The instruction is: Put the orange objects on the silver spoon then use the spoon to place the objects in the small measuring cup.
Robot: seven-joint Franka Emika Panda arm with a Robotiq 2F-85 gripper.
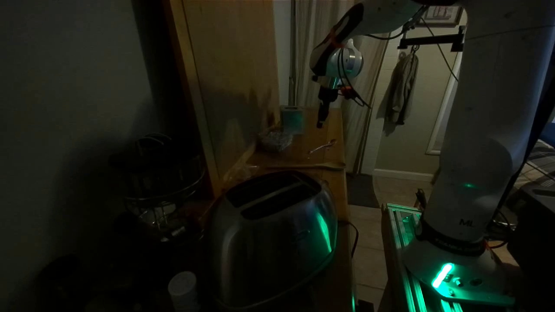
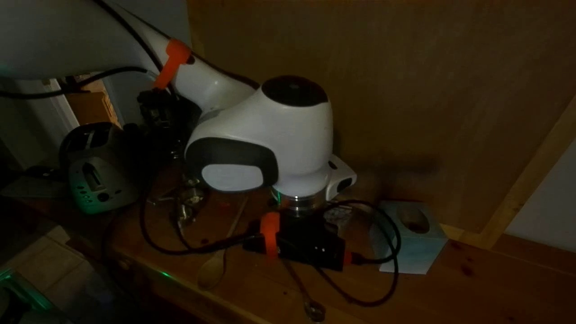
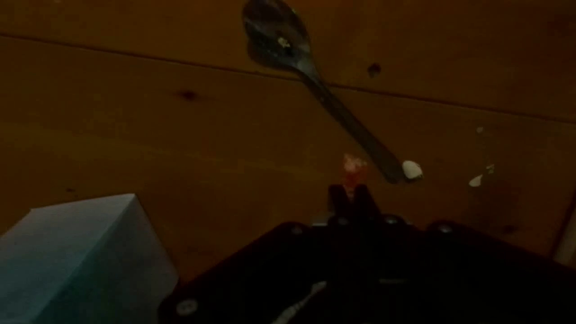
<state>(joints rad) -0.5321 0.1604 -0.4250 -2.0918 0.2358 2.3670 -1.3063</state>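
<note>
Looks to be in the middle of loading the silver spoon (image 3: pixel 325 93), not yet at the stage of lifting it. Has the gripper (image 3: pixel 349 192) drawn narrow, low and just right of centre in the wrist view, with an orange piece (image 3: pixel 354 167), reddish in this gloom, apparently pinched between the tips. Seems to hang clear of the wooden table (image 3: pixel 135 148), judging by an exterior view, a little above the spoon in that frame. Shows the spoon in the wrist view lying flat, slanting from top centre down to the right, with, seemingly, a pale crumb (image 3: pixel 283 42) in its bowl and a white lump (image 3: pixel 411 169) touching or just beside the handle end. Shows also a tissue box (image 3: pixel 85 261) at lower left. Calls next for a move toward the top-centre bowl, then a slow lowering over it and a gentle release, so as not to miss the rim or knock the spoon askew. Cannot make out the small measuring cup for certain anywhere; needs locating before any tipping out.
</note>
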